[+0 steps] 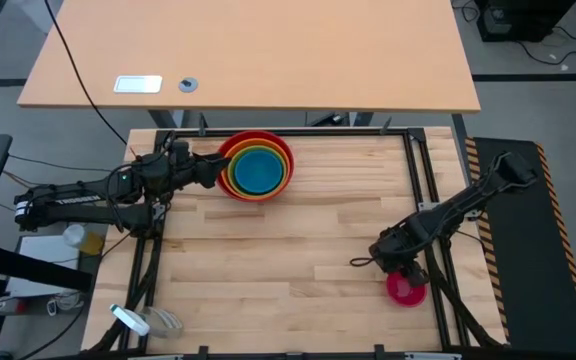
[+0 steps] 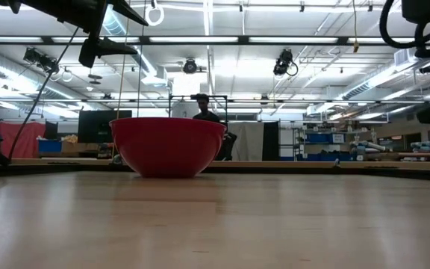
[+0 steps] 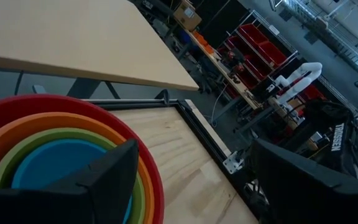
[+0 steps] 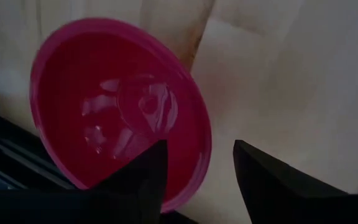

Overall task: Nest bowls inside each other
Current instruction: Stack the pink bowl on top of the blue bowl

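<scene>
Four bowls sit nested at the table's far middle: the red bowl (image 1: 256, 140) outermost, then the orange bowl (image 3: 17, 134), the lime green bowl (image 3: 48, 138) and the blue bowl (image 1: 258, 172) innermost. The red bowl (image 2: 167, 146) rests on its base. My left gripper (image 1: 218, 168) is open high above the stack's left rim, one finger (image 3: 104, 180) over the bowls and the other outside. The magenta-pink bowl (image 1: 406, 290) stands alone near the right edge. My right gripper (image 4: 197, 180) points down over it, open. The pink rim (image 4: 197, 158) lies between its fingers; no touch shows.
A black rail (image 1: 438, 250) runs along the table's right edge, right beside the pink bowl. A light wooden desk (image 1: 268, 50) stands beyond the far edge. Small clear items (image 1: 143, 320) lie on the near left corner. Bare wood (image 1: 288, 250) lies between the two arms.
</scene>
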Robot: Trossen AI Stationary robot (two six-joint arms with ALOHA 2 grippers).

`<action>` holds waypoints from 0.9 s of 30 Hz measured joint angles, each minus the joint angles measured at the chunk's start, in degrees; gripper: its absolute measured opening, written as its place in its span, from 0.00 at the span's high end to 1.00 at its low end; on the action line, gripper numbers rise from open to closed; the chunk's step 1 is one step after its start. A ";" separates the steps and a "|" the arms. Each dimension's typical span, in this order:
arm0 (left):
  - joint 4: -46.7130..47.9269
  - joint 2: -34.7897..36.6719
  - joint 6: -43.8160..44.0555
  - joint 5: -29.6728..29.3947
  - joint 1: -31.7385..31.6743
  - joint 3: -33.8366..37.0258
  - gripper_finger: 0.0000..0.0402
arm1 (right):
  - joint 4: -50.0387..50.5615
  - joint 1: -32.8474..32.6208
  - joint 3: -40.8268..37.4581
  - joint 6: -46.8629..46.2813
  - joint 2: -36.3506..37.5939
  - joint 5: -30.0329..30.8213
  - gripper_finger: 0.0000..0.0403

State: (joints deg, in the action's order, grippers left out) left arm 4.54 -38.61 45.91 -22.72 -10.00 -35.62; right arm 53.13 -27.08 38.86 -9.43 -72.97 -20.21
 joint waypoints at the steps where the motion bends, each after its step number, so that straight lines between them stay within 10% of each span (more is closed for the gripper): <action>1: -0.02 0.00 0.00 0.00 0.00 0.00 0.22 | -0.70 -0.26 -0.23 -0.59 0.00 0.01 0.54; 20: 0.46 0.00 -0.87 -0.02 -0.04 0.00 0.22 | -4.89 -0.67 -0.50 -8.23 -4.12 0.29 0.94; 27: 0.39 0.00 -1.75 -0.07 -0.07 -0.02 0.22 | -4.58 -0.29 2.10 -8.63 -7.35 -0.94 0.95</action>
State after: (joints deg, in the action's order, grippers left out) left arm 4.92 -38.61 44.16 -22.79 -10.07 -35.64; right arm 48.56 -27.37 40.95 -18.06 -80.32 -21.14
